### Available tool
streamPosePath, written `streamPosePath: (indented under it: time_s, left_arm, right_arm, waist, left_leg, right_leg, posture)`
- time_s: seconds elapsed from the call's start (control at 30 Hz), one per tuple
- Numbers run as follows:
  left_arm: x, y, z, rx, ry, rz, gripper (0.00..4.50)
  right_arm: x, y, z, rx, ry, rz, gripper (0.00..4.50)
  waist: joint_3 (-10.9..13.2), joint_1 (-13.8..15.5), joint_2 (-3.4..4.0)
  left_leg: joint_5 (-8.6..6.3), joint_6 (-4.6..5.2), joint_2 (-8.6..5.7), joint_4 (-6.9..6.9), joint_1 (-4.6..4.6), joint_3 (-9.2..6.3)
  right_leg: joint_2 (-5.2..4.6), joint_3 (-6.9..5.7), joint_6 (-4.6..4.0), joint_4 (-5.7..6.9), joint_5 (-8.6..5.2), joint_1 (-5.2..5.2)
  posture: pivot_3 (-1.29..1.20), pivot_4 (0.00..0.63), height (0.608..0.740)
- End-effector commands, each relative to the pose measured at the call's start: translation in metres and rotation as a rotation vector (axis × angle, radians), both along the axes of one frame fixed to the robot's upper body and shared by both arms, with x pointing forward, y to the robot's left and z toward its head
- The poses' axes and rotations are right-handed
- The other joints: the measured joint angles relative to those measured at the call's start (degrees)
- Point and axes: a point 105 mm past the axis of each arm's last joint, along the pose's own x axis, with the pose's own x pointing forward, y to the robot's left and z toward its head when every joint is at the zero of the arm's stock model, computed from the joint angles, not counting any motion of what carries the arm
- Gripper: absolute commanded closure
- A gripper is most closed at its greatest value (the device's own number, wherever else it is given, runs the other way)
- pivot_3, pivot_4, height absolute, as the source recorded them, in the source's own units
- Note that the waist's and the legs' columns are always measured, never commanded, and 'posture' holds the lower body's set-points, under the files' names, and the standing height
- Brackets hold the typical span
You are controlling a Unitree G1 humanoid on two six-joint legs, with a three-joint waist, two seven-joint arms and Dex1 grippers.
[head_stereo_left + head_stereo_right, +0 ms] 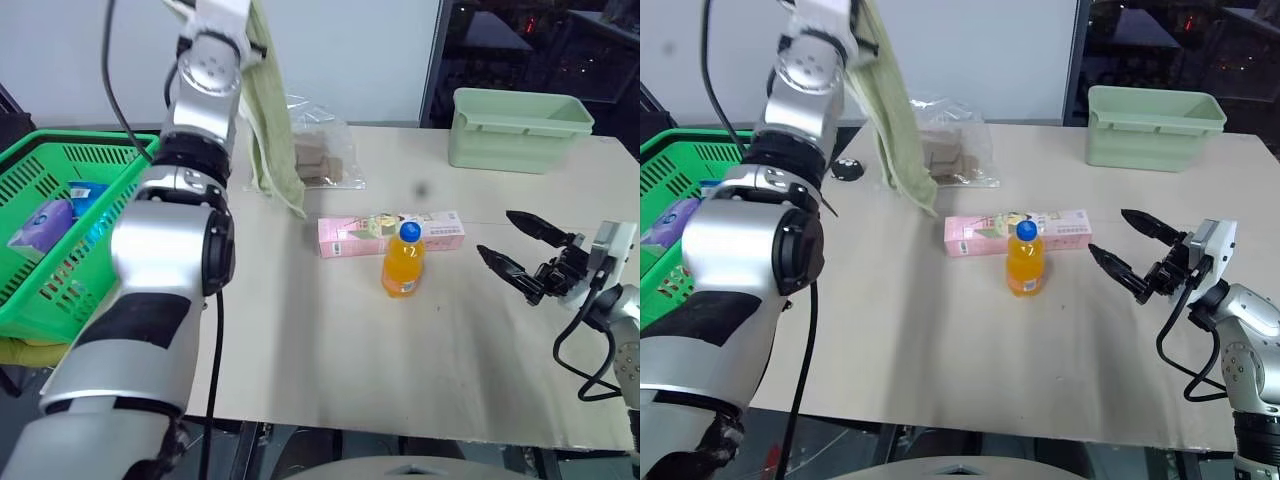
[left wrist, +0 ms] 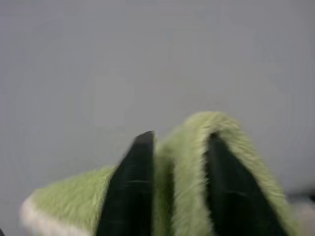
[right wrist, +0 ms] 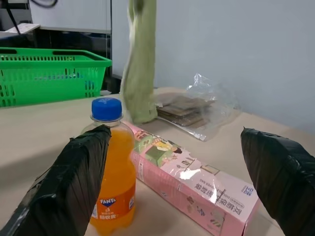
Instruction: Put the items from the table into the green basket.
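Note:
A small orange-drink bottle (image 1: 403,262) with a blue cap stands mid-table (image 1: 300,350), just in front of a long pink carton (image 1: 350,236) lying flat. My left gripper (image 2: 179,137) is raised high above the table's far left part, shut on a pale green cloth (image 1: 272,130) that hangs down from it. The green basket (image 1: 60,150) sits off the table's left edge. It holds a purple item (image 1: 45,225) and a blue one (image 1: 88,195). To the right of the bottle, my right gripper (image 1: 525,255) hovers open and empty, its fingers pointing at the bottle.
A clear plastic bag (image 1: 320,155) with brown pieces lies behind the hanging cloth. A pale green solid-walled tub (image 1: 520,130) stands at the far right corner. A small black object (image 1: 848,170) rests near the far left edge.

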Motion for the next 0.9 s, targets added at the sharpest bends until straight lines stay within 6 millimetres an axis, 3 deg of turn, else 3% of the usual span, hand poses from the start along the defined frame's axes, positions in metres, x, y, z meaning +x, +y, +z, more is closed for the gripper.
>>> streamPosePath:
  time_s: [0.03, 0.1, 0.23, 0.4, 0.53, 0.63, 0.67, 0.77, 0.83, 0.9]
  left_arm:
    - [-0.002, 0.007, 0.006, -0.052, 0.004, 0.012, 1.21]
    - [0.002, 0.016, -0.013, -0.130, 0.081, 0.020, 0.25]
    - [0.006, 0.019, -0.052, -0.166, 0.235, -0.006, 0.25]
    - [0.002, 0.020, -0.046, -0.200, 0.184, -0.044, 0.25]
    - [0.000, 0.033, -0.058, -0.296, 0.222, -0.028, 0.25]
    - [-0.003, 0.042, -0.054, -0.180, 0.199, 0.025, 0.25]
    - [-0.004, 0.044, -0.054, -0.215, 0.196, 0.022, 0.25]
    - [-0.006, 0.029, -0.044, -0.232, 0.142, -0.087, 0.25]
    - [-0.012, 0.004, -0.041, -0.193, 0.118, -0.235, 0.25]
    - [-0.031, -0.032, -0.048, -0.113, 0.119, -0.460, 0.25]
  right_arm:
    - [-0.002, 0.001, 0.017, -0.017, -0.070, 0.005, 0.00]
    - [-0.003, 0.001, 0.016, -0.018, -0.069, 0.005, 0.00]
    - [-0.004, 0.002, 0.014, -0.016, -0.063, 0.009, 0.00]
    - [-0.004, 0.003, 0.014, -0.019, -0.061, 0.012, 0.00]
    - [-0.004, 0.004, 0.013, -0.021, -0.057, 0.016, 0.00]
    - [-0.003, 0.005, 0.012, -0.025, -0.055, 0.020, 0.00]
    - [-0.003, 0.005, 0.012, -0.025, -0.055, 0.021, 0.00]
    - [-0.004, 0.005, 0.011, -0.037, -0.054, 0.023, 0.00]
    - [-0.004, 0.004, 0.010, -0.040, -0.053, 0.021, 0.00]
    - [-0.006, 0.003, 0.008, -0.046, -0.047, 0.016, 0.00]
  waist:
    - [0.02, -0.09, -0.03]
    - [0.02, -0.19, -0.04]
    - [-0.01, -0.20, 0.02]
    - [0.03, -0.07, -0.05]
    - [0.00, 0.00, -0.04]
    - [-0.01, -0.15, -0.02]
    - [-0.01, -0.12, -0.03]
    - [-0.01, 0.09, -0.03]
    - [-0.01, 0.23, -0.03]
    - [-0.02, 0.21, -0.02]
  left_leg:
    - [0.00, 0.00, 0.00, 0.03, -0.01, 0.00]
    - [0.00, 0.00, 0.01, 0.04, -0.02, 0.00]
    - [0.00, 0.00, 0.02, 0.04, 0.04, 0.00]
    - [0.03, -0.05, 0.03, 0.17, 0.00, -0.03]
    - [0.03, -0.05, 0.03, 0.18, 0.00, -0.04]
    - [0.03, -0.05, 0.03, 0.18, 0.05, -0.04]
    - [0.03, -0.05, 0.03, 0.18, 0.08, -0.05]
    - [0.06, -0.11, 0.04, 0.21, 0.07, -0.10]
    - [0.06, -0.12, 0.03, 0.25, 0.03, -0.12]
    - [0.06, -0.12, 0.01, 0.25, 0.02, -0.12]
  right_leg:
    - [0.00, 0.00, 0.00, 0.05, 0.00, -0.01]
    - [0.00, 0.00, 0.00, 0.12, 0.00, -0.03]
    - [0.01, -0.01, -0.01, 0.23, -0.01, -0.04]
    - [0.03, 0.00, -0.01, 0.33, 0.00, -0.06]
    - [0.01, 0.00, -0.02, 0.33, 0.00, -0.05]
    - [0.02, 0.00, -0.02, 0.42, 0.00, -0.06]
    - [0.03, 0.02, -0.02, 0.44, 0.00, -0.06]
    - [0.05, 0.01, -0.02, 0.48, 0.00, -0.06]
    - [0.04, -0.01, -0.03, 0.48, 0.01, -0.06]
    - [-0.01, -0.01, -0.04, 0.43, 0.01, -0.05]
  posture:
    - [-0.10, 0.000, 0.740]
    - [-0.10, 0.000, 0.740]
    - [-0.10, 0.000, 0.740]
    - [-0.09, 0.000, 0.740]
    - [-0.09, 0.000, 0.740]
    - [-0.08, 0.000, 0.740]
    - [-0.09, 0.000, 0.740]
    - [-0.09, 0.000, 0.740]
    - [-0.10, 0.000, 0.740]
    - [-0.11, 0.000, 0.740]
